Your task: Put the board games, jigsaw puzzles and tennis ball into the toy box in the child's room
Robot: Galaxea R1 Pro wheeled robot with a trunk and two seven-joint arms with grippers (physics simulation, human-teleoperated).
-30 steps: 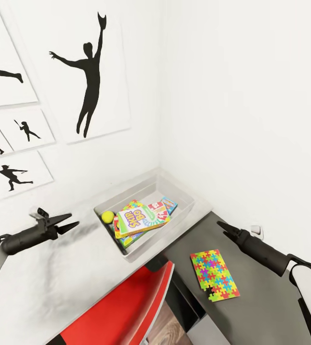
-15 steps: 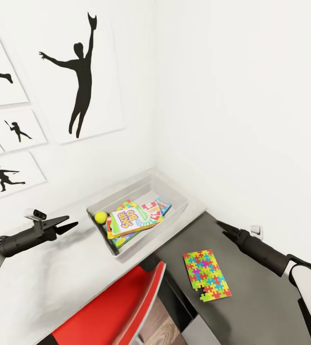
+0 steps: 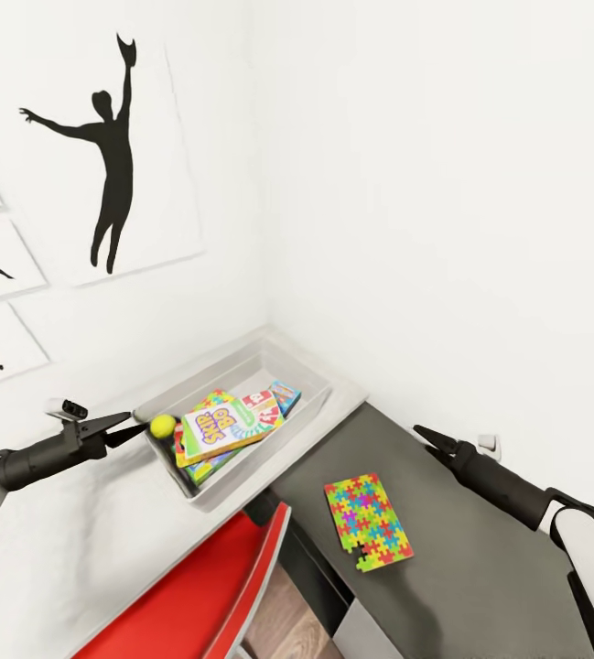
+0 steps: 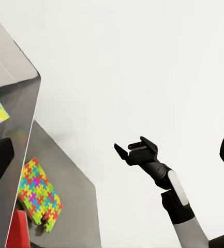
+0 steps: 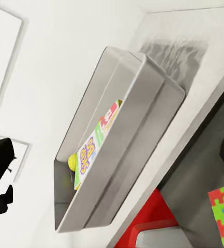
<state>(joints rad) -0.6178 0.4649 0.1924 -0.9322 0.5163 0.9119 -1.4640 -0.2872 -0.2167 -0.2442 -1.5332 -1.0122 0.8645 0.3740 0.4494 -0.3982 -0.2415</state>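
Both jaws apart, empty. Toy box (image 3: 307, 414) on the counter (image 3: 77, 540) holds games and tennis ball (image 3: 163, 426). One jigsaw puzzle (image 3: 367, 518) lies on the lower dark cabinet (image 3: 461, 567). Risk: thin flat sheet, my right jaws (image 3: 422, 435) may skid or push it off the edge.
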